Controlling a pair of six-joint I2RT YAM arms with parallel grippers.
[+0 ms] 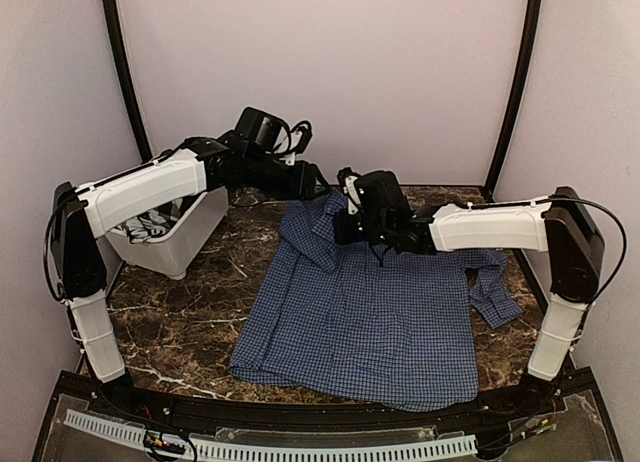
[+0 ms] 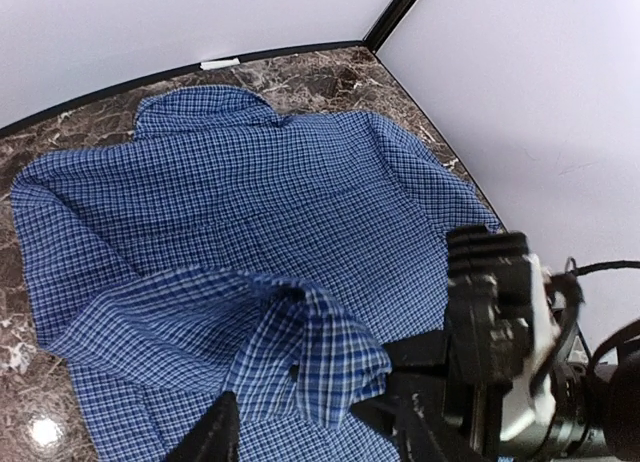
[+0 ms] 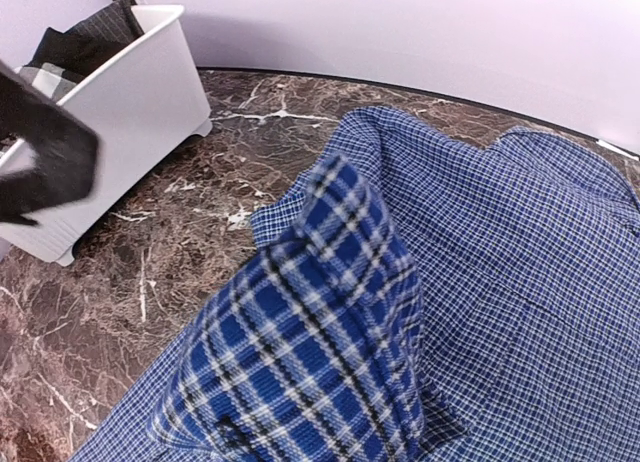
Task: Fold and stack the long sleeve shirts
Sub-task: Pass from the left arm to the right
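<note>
One of the long sleeve shirts [image 1: 370, 312], blue with a fine dark check, lies spread on the marble table. Its far left part is lifted into a raised fold [image 2: 320, 352]. My right gripper [image 1: 345, 222] reaches in from the right and is shut on that fold. In the left wrist view the right gripper [image 2: 400, 357] pinches the cloth from the side. The lifted cloth [image 3: 320, 332] takes up the lower middle of the right wrist view and hides the right fingers. My left gripper [image 2: 310, 432] is open, its fingers standing on either side of the fold. From above, the left gripper [image 1: 318, 182] sits just behind the right one.
A white plastic bin [image 1: 175, 237] stands at the back left with dark clothes [image 3: 80, 42] inside it. One sleeve [image 1: 495, 292] trails off the shirt to the right, near the right arm's base. Walls close in the table at the back and on both sides.
</note>
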